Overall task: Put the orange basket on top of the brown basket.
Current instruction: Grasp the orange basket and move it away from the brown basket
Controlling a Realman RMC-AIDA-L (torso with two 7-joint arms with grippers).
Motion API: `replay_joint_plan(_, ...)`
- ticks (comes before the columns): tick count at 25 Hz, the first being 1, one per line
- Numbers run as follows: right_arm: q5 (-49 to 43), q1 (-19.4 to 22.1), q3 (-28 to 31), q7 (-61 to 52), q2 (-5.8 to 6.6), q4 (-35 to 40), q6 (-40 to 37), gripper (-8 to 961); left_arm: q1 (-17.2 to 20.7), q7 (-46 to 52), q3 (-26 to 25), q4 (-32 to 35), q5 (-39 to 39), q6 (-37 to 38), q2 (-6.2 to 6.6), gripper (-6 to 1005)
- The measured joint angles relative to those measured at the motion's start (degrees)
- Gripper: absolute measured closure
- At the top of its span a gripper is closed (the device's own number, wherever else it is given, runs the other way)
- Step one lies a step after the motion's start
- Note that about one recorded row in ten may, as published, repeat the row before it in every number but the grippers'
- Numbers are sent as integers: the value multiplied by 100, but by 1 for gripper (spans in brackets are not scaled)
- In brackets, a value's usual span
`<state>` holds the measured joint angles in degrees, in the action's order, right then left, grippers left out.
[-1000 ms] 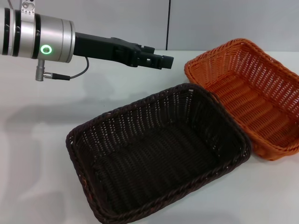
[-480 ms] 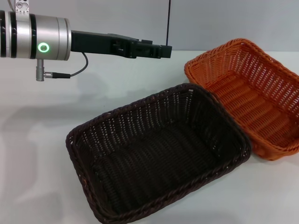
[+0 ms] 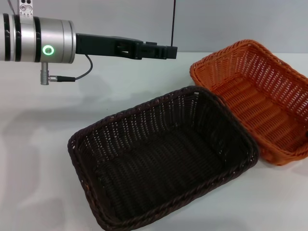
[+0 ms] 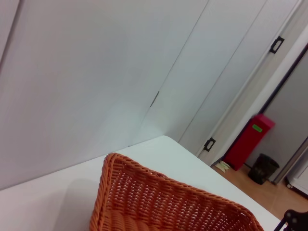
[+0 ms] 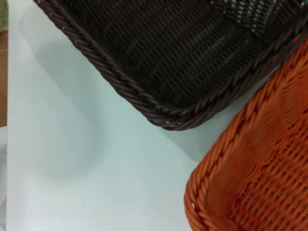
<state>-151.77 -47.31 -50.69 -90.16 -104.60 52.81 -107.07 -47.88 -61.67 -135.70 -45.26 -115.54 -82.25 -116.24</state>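
The orange basket (image 3: 257,98) sits at the right on the white table, its near-left corner touching the brown basket (image 3: 163,161), which lies front and centre. Both stand upright and hold nothing. My left gripper (image 3: 166,52) hangs in the air above the table behind the brown basket, pointing toward the orange basket's far-left corner (image 4: 108,161) and apart from it. The right wrist view looks down on the spot where the brown basket's corner (image 5: 168,118) meets the orange basket's rim (image 5: 226,159). A small dark piece, probably my right gripper (image 4: 294,220), shows at the orange basket's near right side.
The white table (image 3: 43,144) spreads out bare to the left of the baskets. A grey wall with panel seams (image 3: 173,21) rises behind the table. In the left wrist view, a red bin (image 4: 248,139) and a black bin (image 4: 262,167) stand on the floor far off.
My left arm has lifted slightly and levelled out since a second ago, then held almost still. A tiny dark piece has appeared at the head view's right edge. Neither basket has moved.
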Motion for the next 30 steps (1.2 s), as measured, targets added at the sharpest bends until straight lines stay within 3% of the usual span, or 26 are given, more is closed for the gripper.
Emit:
replay_joint_plan(6,-67,-65,-208,14,-74,-124,234,327,3,22,0,0,31,80,17,176)
replay_joint_plan(13,-509,-261,-346,43,-297,-357,705,328,11,26,0,-9,39,122,33,176)
replay_joint_plan(17,-881,-284,-331,56,-424,-384,976,329,9,49,0,-18,65,120,138,177)
replay_joint_plan(21,-841,-253,-266,117,-422,-353,1015,398,6,75,0,-21,127,115,191,177)
replay_joint_plan(30,-810,-245,-136,210,-405,-311,920,554,65,18,0,-5,137,164,167,178)
